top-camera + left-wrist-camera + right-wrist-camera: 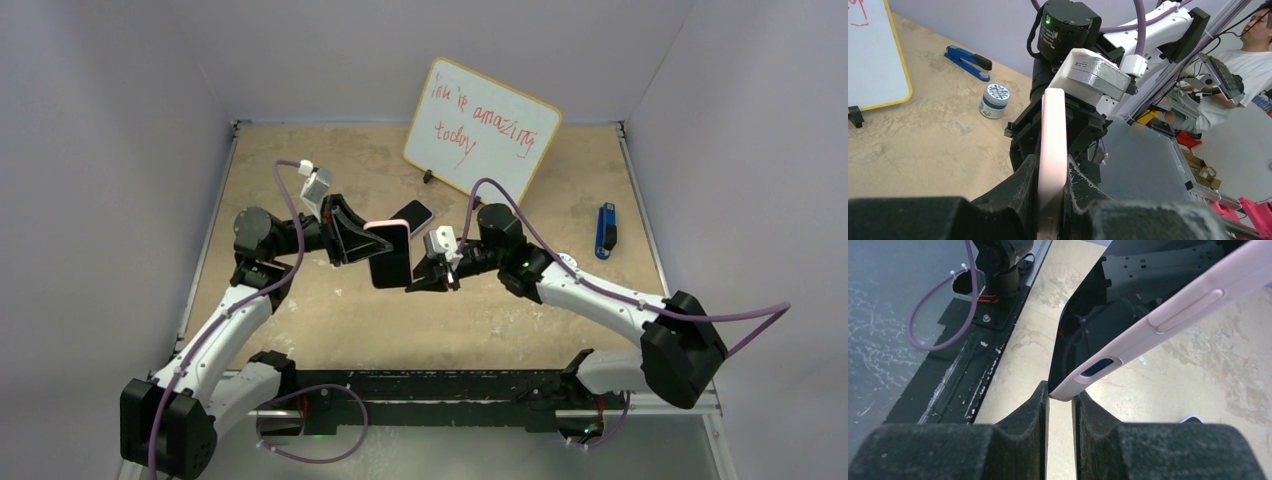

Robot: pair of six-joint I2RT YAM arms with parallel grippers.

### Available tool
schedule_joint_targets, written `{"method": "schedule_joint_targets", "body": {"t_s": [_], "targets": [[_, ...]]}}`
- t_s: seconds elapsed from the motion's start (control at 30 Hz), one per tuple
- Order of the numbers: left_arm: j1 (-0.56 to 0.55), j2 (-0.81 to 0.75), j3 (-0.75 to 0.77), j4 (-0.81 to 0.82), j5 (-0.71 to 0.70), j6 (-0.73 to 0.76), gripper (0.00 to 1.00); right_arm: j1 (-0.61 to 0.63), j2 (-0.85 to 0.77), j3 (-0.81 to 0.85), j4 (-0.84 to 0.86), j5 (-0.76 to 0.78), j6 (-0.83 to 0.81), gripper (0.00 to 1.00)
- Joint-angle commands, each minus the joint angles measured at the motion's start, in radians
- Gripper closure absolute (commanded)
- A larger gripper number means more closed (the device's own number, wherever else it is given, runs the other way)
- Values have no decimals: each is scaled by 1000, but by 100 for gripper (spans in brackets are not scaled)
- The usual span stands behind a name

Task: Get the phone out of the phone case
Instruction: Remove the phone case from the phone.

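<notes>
The phone (390, 265), its dark screen facing sideways, is seated in a pale pink phone case (1052, 145) with a raised button on its edge. The case is held on edge, one side clamped between the left fingers (1020, 192). A lower corner is lodged between the tips of the right fingers (1035, 410).

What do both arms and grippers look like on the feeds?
The left arm and right arm have white links, black joint housings, a purple cable looped along each, a white camera block at each wrist. The left gripper and right gripper are black, fingers rough-textured. A green light glows on the right wrist housing.
</notes>
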Motion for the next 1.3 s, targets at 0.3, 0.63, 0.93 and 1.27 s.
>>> {"method": "schedule_joint_targets", "body": {"t_s": [0.3,0.63,0.93,1.27], "targets": [[-53,-13,8,61,21,-164,100,-3,43,129,-97,211,-318,100],[-53,8,-8,71,21,-157,100,-3,52,148,-129,196,-378,100],[-54,-4,-3,-20,11,-85,100,-17,31,92,8,107,-149,100],[-54,12,-60,-60,-45,-40,100,-23,-15,-75,517,170,405,80]]}}
